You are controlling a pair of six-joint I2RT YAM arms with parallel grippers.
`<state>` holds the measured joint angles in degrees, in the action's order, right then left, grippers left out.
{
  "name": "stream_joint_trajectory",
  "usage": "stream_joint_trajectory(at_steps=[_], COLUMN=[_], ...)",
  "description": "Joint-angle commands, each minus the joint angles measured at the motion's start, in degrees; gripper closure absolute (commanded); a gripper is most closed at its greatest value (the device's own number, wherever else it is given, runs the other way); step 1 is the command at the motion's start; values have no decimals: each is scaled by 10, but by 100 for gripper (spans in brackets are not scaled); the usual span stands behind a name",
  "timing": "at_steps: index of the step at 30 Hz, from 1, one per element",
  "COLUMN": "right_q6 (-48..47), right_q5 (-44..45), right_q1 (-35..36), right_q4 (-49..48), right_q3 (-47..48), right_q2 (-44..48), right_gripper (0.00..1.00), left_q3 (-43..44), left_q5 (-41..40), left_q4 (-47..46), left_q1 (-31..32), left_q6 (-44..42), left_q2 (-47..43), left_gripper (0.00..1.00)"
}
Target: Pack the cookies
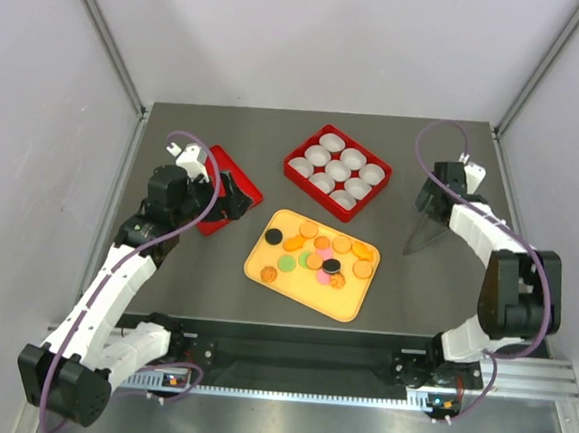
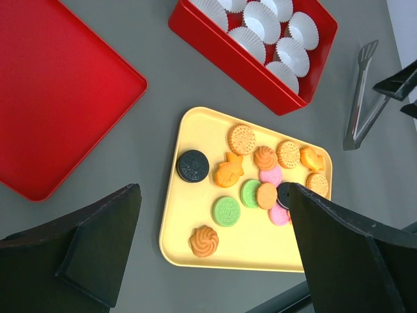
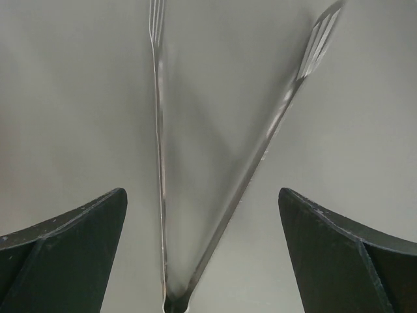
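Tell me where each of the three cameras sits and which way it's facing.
Top external: high behind the robot, looking down at the table; left arm and right arm show.
Left wrist: facing the yellow tray of cookies; own open fingers.
Right wrist: straight down at the tongs; own open fingers.
Shared: all three show the tongs.

Left arm [image 1: 114, 273] angles inward, left fingers [image 2: 98, 248] spread wide; right arm [image 1: 479, 231] arches forward, right fingers [image 3: 65, 248] equally wide.

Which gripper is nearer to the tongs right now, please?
Right. The right gripper hangs open just above the tongs, which lie between its fingers in the wrist view. The left gripper is over the flat red tray, with the yellow tray in between.
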<state>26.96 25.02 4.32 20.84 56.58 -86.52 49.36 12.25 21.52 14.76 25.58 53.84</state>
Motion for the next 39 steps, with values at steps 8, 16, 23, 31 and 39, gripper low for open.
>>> stream_joint_trajectory(at_steps=[8, 16, 23, 31, 39], right_q6=[85, 110, 147, 150, 133], right_q5=[-10, -25, -9, -15, -37], right_q1=[-7, -5, 7, 8, 9], right_q4=[-32, -55, -66, -65, -65], right_q3=[15, -3, -28, -30, -18], right_q2=[-67, -107, -111, -113, -127], right_gripper=[0, 0, 0, 2, 22], left_q3=[-6, -5, -7, -8, -8], left_q5=[2, 3, 5, 8, 14], left_q4=[-9, -9, -9, -10, -11], left_q1=[0, 0, 0, -1, -1], left_q6=[-5, -4, -4, 0, 1], left_q2=[-13, -9, -4, 0, 4], left_gripper=[1, 1, 1, 1, 1])
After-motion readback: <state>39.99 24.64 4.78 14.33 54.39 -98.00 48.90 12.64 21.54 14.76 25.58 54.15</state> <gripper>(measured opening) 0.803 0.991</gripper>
